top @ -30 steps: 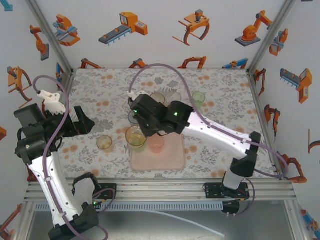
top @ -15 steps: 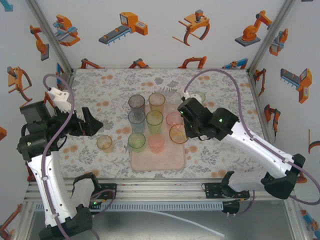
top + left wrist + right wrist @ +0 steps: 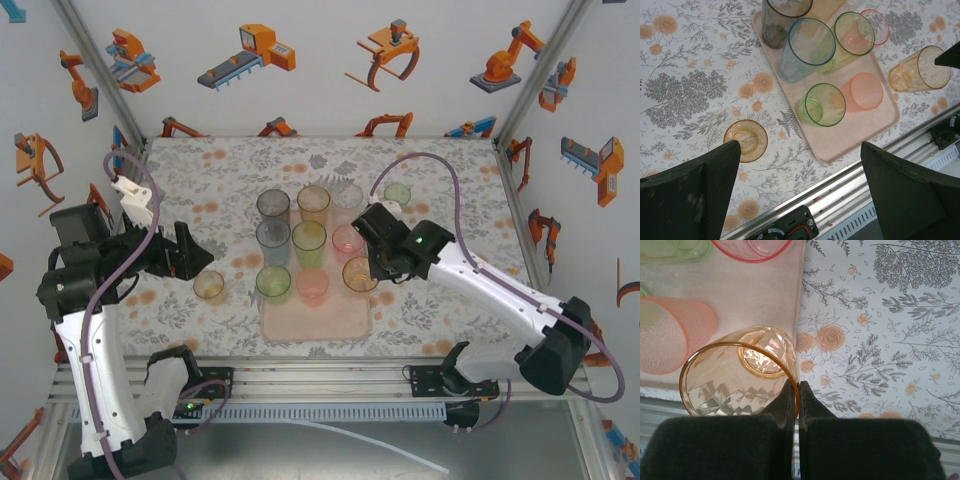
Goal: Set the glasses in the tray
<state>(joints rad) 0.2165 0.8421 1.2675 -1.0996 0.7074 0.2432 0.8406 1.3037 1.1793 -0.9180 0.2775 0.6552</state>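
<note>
Enclosing the floral tabletop [image 3: 200,170] stand seemingly robot-printed walls [image 3: 320,95].

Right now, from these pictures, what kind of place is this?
Probably a small robot test booth, not a kitchen: white walls printed with orange robot pictures, a metal frame, and a flowered cloth carrying cups on a pink tray.

In the left wrist view the grey tumbler [image 3: 780,25] and the orange tumbler [image 3: 826,6] behind it run off the top edge, as does the far end of the tray [image 3: 850,135]; in the right wrist view the pink tumbler [image 3: 752,246] and green tumbler [image 3: 670,247] are cropped at the top, the salmon tumbler [image 3: 665,335] at the left; the right gripper [image 3: 796,390], pinched together, covers part of the rim of the faceted amber tumbler [image 3: 735,385].
</note>
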